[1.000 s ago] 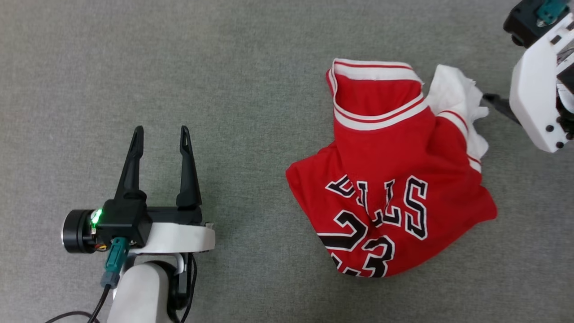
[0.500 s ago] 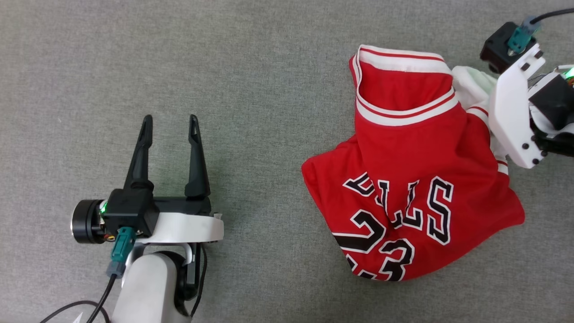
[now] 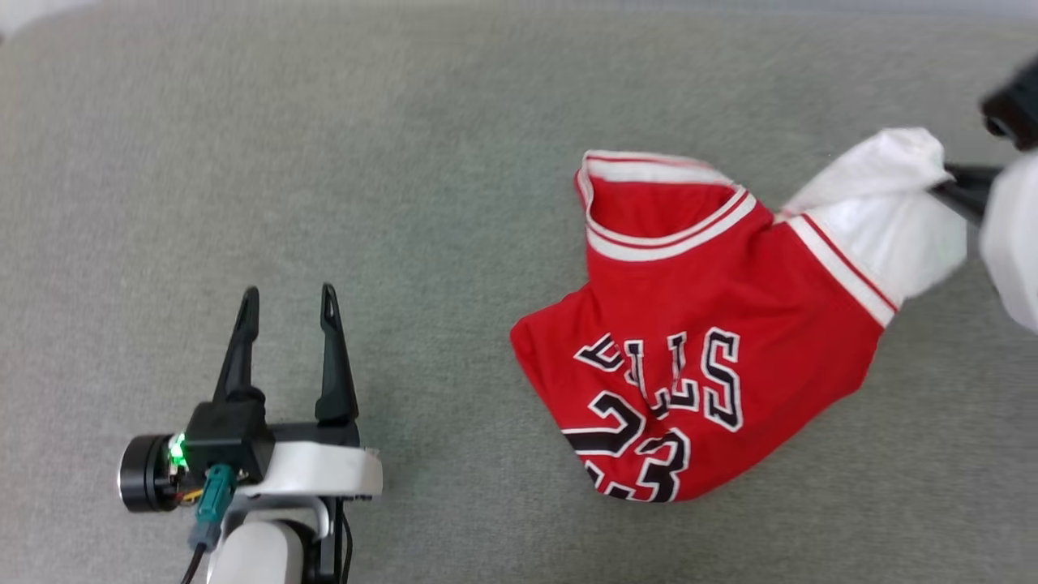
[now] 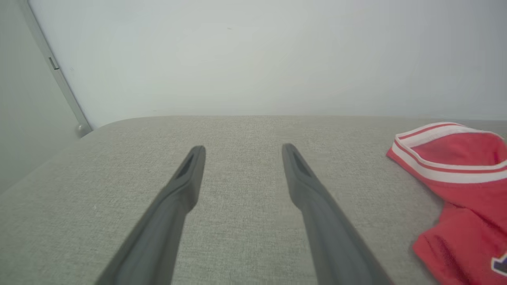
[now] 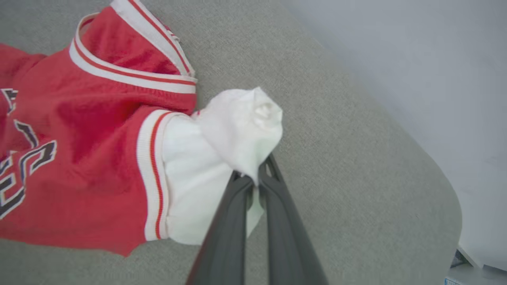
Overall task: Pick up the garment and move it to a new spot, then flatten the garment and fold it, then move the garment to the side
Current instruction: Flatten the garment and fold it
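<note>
My right hand [image 5: 255, 177] grasps the Bulls jersey [image 3: 697, 284] by its white sleeve [image 3: 884, 211]; my left hand [image 3: 288, 292], released, hovers well left.

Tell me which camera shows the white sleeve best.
The right wrist view: the white sleeve sits mid-frame, pinched in the shut right pincer. The head view shows it stretched at the right edge, blurred. The left wrist view catches the garment at its red collar.

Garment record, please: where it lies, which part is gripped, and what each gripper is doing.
garment: crumpled on grey surface, lettering facing up
gripped part: white sleeve
right gripper: shut on the sleeve, fingers pinching its bunched end
left gripper: open, apart from the garment, holding nothing
</note>
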Motion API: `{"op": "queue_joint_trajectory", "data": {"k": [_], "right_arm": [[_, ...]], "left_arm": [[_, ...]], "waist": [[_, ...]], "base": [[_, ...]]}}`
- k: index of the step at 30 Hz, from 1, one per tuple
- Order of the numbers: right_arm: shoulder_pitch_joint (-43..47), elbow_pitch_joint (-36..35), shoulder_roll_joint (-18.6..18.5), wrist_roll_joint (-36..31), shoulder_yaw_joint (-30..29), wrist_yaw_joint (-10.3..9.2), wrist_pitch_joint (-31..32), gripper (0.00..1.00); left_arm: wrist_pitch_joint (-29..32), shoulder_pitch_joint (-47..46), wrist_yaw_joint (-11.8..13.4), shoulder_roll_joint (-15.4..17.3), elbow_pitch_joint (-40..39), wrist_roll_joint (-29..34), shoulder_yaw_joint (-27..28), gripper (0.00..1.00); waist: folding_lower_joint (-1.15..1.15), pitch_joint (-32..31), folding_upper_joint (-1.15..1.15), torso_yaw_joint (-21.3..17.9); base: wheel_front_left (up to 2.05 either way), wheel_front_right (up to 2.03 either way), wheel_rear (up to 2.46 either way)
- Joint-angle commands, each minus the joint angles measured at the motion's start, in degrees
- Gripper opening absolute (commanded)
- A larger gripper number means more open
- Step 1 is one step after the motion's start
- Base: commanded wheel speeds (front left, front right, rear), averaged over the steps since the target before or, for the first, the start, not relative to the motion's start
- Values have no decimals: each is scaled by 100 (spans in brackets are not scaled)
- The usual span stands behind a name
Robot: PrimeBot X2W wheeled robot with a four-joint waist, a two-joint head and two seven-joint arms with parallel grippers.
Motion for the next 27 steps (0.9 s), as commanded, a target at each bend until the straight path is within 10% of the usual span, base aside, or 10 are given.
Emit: {"op": "queue_joint_trajectory", "data": {"k": [1,9,20,21,22,23,27], "right_arm": [[276,-135,-185,47,-97,-7,-101,0],[2501,-144,-863,555,-1132,-6,-638,0],[4994,1177,44,790,-1789,-9,-1123,0],[5020,1233,107,736,-1873,-9,-1180,4],[5010,1265,154,716,-1991,-9,-1249,35],[4970,1270,166,640,-2127,-9,-1343,100],[4844,1176,75,311,-2688,-7,-1693,100]], "left_arm": [[-13,93,-2,-4,0,36,27,100],[-14,401,-58,-4,-13,64,162,100],[-14,487,-137,-2,59,152,189,100],[-14,496,-141,-4,67,154,194,100],[-13,516,-144,-4,74,159,202,100],[-14,528,-147,-4,85,167,212,100],[-14,560,-144,-4,119,198,218,100]], "waist": [[0,-273,0,-224],[0,-511,0,-530],[0,-585,0,-633],[0,-602,0,-643],[0,-626,0,-657],[0,-651,0,-665],[0,-768,0,-676]], "base": [[0,0,0],[0,0,0],[0,0,0],[0,0,0],[0,0,0],[0,0,0],[0,0,0]]}}
